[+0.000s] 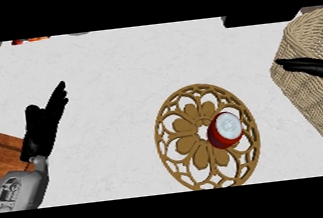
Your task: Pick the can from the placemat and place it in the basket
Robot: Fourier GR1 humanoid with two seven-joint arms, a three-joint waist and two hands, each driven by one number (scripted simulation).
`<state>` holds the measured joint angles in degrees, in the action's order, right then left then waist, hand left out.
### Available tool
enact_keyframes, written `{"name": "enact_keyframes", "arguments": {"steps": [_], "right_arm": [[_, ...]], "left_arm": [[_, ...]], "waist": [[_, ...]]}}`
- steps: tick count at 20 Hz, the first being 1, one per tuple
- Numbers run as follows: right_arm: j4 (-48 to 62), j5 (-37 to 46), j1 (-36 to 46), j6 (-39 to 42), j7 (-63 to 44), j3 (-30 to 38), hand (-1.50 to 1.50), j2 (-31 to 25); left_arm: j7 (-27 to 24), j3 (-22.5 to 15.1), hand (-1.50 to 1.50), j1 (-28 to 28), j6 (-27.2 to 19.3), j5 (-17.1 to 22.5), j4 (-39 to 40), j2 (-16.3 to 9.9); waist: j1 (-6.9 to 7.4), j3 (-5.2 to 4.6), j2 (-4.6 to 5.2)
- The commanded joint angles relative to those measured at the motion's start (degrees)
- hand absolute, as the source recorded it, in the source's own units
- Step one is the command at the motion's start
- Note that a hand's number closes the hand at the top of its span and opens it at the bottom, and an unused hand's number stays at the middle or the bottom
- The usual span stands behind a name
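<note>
Hovering spread over the basket (315, 63), right hand (316, 67) holds nothing.

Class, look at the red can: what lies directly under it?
The red can stands on the round openwork placemat, right of its centre. White counter shows through the gaps; the can covers the mat directly beneath.

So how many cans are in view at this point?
1. The can stands upright on the right half of the placemat, left of the basket. The basket's inside is mostly out of view, so more could be hidden.

Bright, even light; perhaps faint shadows
</note>
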<state>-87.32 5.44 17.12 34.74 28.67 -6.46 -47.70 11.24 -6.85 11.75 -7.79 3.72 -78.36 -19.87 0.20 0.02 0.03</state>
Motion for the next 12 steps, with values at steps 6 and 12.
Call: {"name": "enact_keyframes", "arguments": {"steps": [6, 12], "right_arm": [[2.1, 7.5, 2.1, -1.2, -1.1, -2.4, -1.50, 10.5], [-1.5, 11.4, -2.5, -0.6, -0.9, -3.6, -1.50, 13.3]], "left_arm": [[2.3, 3.7, 0.00, 3.8, 3.4, -1.1, 1.8, 0.2], [1.1, 5.3, 0.00, 0.5, 3.9, -2.5, 0.2, 1.0]], "waist": [[0.13, -0.01, 0.06], [-0.11, -0.02, -0.06]]}}
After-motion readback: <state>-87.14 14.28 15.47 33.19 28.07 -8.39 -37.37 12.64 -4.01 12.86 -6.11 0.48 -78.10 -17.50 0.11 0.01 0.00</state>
